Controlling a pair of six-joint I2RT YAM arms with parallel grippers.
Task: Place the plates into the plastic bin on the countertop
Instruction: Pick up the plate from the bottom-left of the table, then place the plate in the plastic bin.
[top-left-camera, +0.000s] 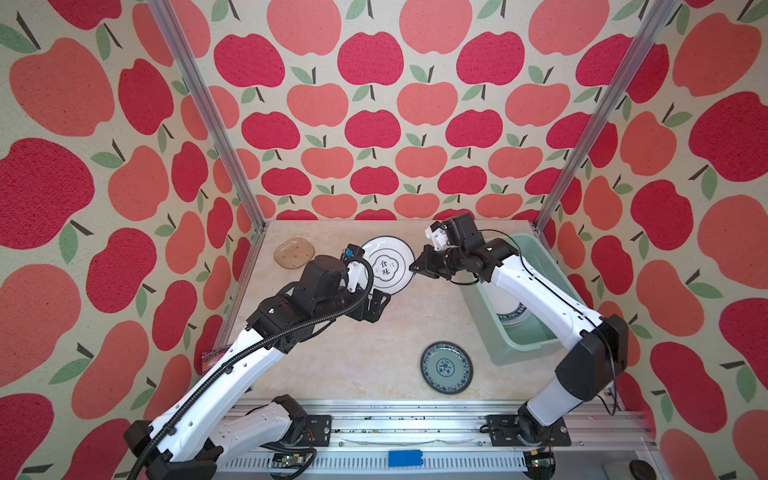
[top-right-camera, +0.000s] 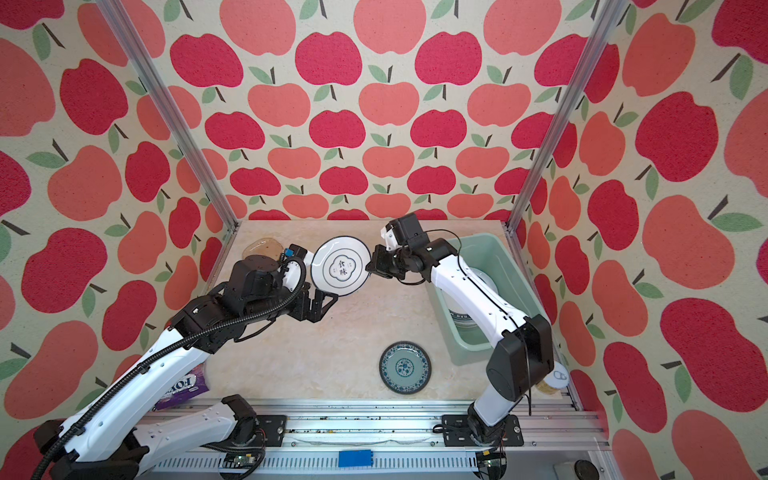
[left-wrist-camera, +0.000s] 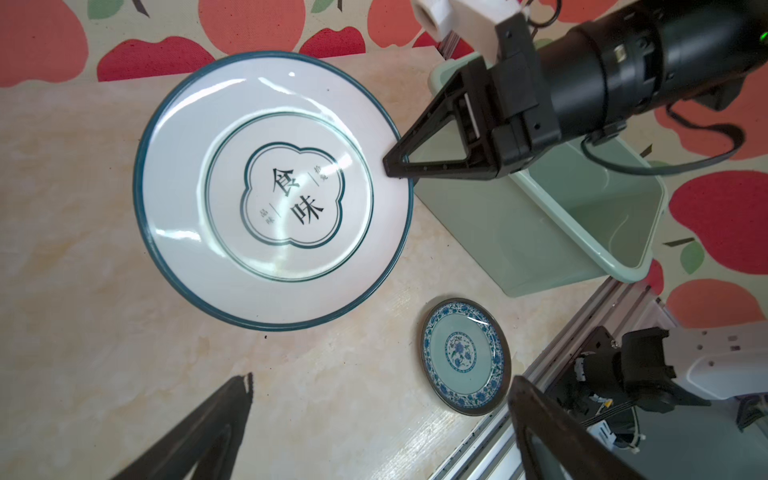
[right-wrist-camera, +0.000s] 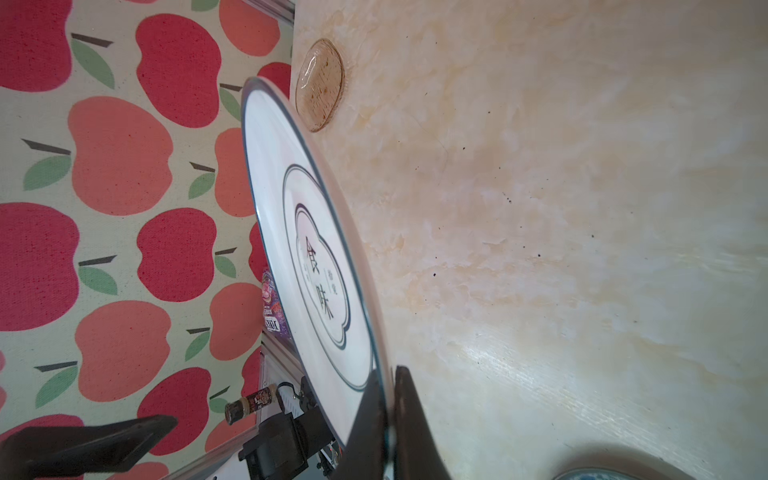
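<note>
Over the marbled countertop, apple wallpaper behind, right jaws grip emblem plate; left jaws gape.

- Bright, even light; soft shadows on the countertop.
- Glare streaks across the emblem plate, left wrist view.
- Both top views bow at edges.
- Close up, the right gripper appears slightly soft.

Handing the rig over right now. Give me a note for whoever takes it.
Right gripper: shut on the rim of the emblem plate, held off the countertop, short of the plastic bin.
Left gripper: open, empty, by that plate.
Done: at least one lettered-rim plate lies in the bin; the arm hides more.
To do: bin the emblem plate, then the teal plate near the front and the amber plate at the far left corner.
</note>
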